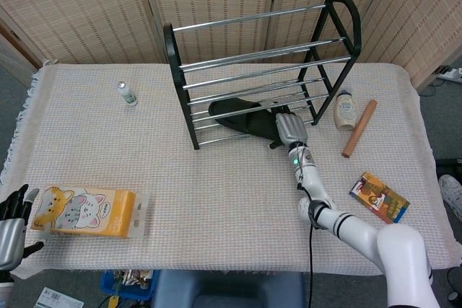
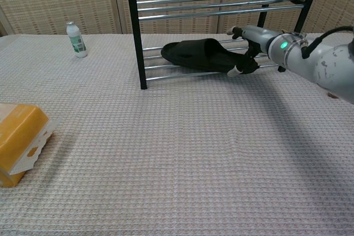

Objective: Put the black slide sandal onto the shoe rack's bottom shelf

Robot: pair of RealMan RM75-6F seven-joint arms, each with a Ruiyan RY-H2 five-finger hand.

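Note:
The black slide sandal (image 1: 242, 116) (image 2: 202, 54) lies flat on the bottom shelf bars of the black and chrome shoe rack (image 1: 178, 70) (image 2: 134, 26). My right hand (image 1: 289, 128) (image 2: 255, 44) is at the sandal's right end, just in front of the rack, with its fingers spread apart and no grip on the sandal. Whether a fingertip still touches the sandal is unclear. My left hand (image 1: 11, 223) rests far away at the table's near left corner, fingers apart and holding nothing.
A small white-capped bottle (image 1: 127, 94) (image 2: 76, 39) stands left of the rack. A yellow tissue box (image 1: 88, 212) (image 2: 19, 139) lies near my left hand. Right of the rack are a squeeze bottle (image 1: 345, 110), a wooden stick (image 1: 359, 128) and a colourful small box (image 1: 379, 198).

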